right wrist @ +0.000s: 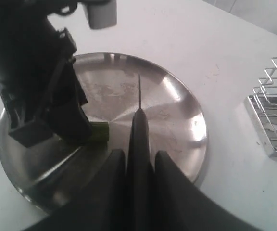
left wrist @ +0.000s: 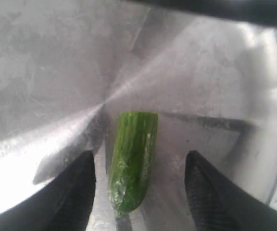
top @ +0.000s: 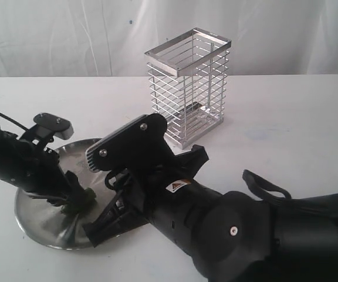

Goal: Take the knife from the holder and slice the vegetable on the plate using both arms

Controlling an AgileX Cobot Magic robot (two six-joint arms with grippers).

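blocked: left arm, right arm over plate | holder behind | free: table right

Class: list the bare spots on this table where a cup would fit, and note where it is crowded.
Bare white table lies right of the silver wire holder, and left of it, behind the round silver metal plate. The plate is crowded: the black left arm, the black right arm, the stubby green vegetable and the black knife meet there.

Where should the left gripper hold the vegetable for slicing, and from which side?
Grip the vegetable near its rounded end, from above, fingers across its long sides. It lies flat on the plate, and this leaves the cut end free for the knife.
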